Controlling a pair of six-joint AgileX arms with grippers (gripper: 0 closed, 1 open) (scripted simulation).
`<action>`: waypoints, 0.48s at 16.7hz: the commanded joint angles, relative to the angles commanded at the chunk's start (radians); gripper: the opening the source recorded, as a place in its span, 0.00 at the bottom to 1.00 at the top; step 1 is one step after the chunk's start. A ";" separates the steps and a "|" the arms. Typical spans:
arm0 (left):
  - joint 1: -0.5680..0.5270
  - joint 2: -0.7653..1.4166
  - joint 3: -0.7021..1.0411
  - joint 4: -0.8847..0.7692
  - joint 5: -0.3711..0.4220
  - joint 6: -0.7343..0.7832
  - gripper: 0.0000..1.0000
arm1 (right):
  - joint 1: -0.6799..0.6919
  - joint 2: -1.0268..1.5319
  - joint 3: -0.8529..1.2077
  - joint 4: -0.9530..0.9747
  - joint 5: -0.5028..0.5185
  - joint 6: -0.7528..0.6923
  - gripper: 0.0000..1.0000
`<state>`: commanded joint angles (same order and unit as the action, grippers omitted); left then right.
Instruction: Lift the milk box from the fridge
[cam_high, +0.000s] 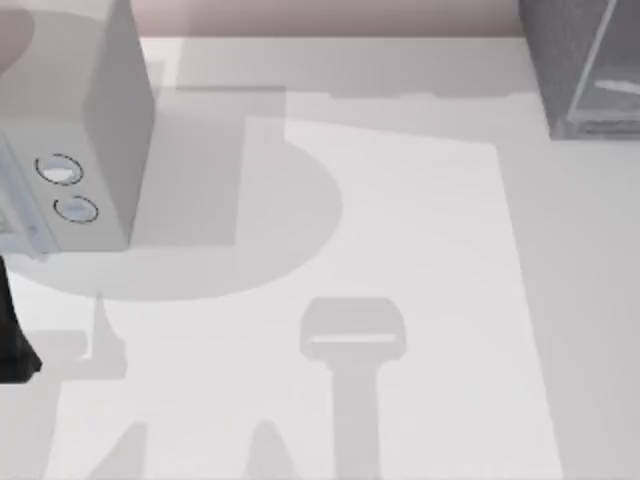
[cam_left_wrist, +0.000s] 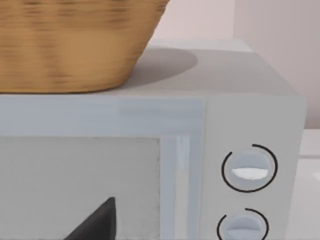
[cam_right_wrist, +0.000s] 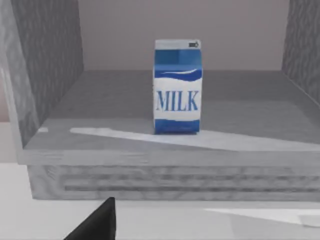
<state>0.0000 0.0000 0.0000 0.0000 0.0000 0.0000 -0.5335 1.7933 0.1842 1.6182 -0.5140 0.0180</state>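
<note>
A pale table (cam_high: 400, 250) is running under a pinkish wall, with shadows falling across its middle. At its far left corner a lighter grey box with two round dials (cam_high: 75, 130) is standing, a woven basket (cam_left_wrist: 75, 40) sitting on its top. The left gripper (cam_left_wrist: 97, 222) is facing that box's front from close by; whether its fingers are open cannot be told.

At the far right corner the fridge (cam_high: 580, 65) is standing open toward the right gripper (cam_right_wrist: 97, 222), whose finger state also cannot be told. The milk box (cam_right_wrist: 177, 86) is standing upright inside, on the fridge floor (cam_right_wrist: 110, 100), apart from both side walls.

The likely risks: the carton is tipping backward if a finger nudges it before closing, or the gripper is catching the raised front lip when entering low.
</note>
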 joint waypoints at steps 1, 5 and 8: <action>0.000 0.000 0.000 0.000 0.000 0.000 1.00 | 0.000 0.000 0.000 0.000 0.000 0.000 1.00; 0.000 0.000 0.000 0.000 0.000 0.000 1.00 | 0.005 0.000 -0.002 -0.003 0.003 0.000 1.00; 0.000 0.000 0.000 0.000 0.000 0.000 1.00 | 0.031 0.055 0.066 -0.020 0.030 -0.005 1.00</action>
<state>0.0000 0.0000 0.0000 0.0000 0.0000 0.0000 -0.5027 1.8483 0.2503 1.5981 -0.4840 0.0127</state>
